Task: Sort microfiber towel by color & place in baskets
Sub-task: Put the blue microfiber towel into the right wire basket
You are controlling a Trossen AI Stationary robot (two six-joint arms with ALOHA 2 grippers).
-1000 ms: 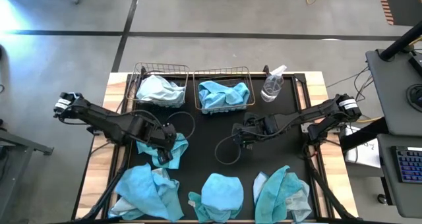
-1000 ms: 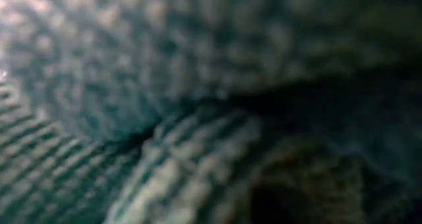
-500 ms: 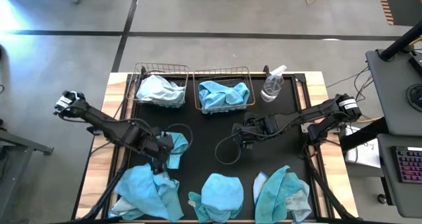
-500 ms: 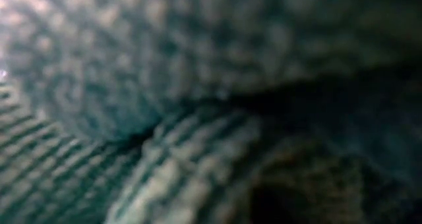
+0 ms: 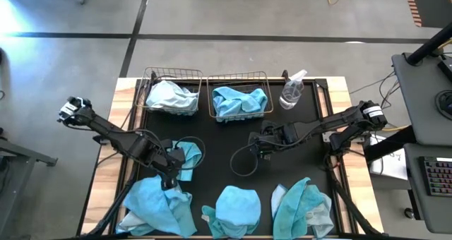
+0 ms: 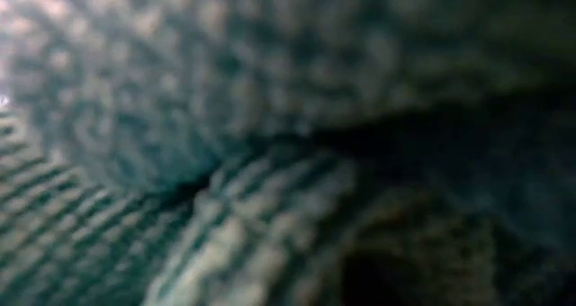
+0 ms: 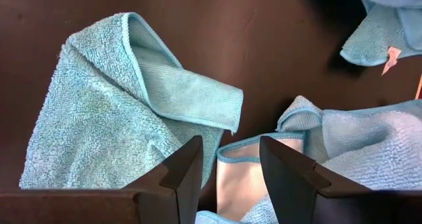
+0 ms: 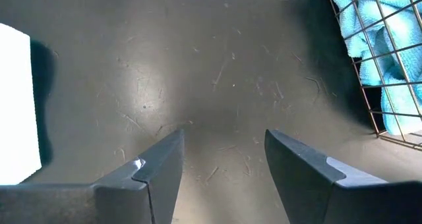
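Note:
Two wire baskets stand at the table's far side: the left basket (image 5: 150, 85) holds a pale towel (image 5: 171, 96), the right basket (image 5: 265, 92) a turquoise towel (image 5: 239, 100). A folded turquoise towel (image 5: 189, 154) (image 7: 105, 118) lies on the black mat. My left gripper (image 5: 169, 176) (image 7: 231, 151) hovers open just near-left of it, above the edge of a towel pile (image 5: 159, 205) (image 7: 356, 138). My right gripper (image 5: 254, 147) (image 8: 224, 141) hangs open over bare mat at the table's middle. Cloth right at the lens fills the low view.
A clear spray bottle (image 5: 292, 90) stands right of the baskets. Two more towel heaps lie along the near edge, one at the middle (image 5: 236, 208) and one at the right (image 5: 302, 206). A dark cable loops on the mat (image 5: 244, 162). Bare mat lies between the arms.
My left gripper has swung from above the folded turquoise towel toward the table's near-left, and its fingers have stayed open. The towel lies where it was, now showing beside the gripper.

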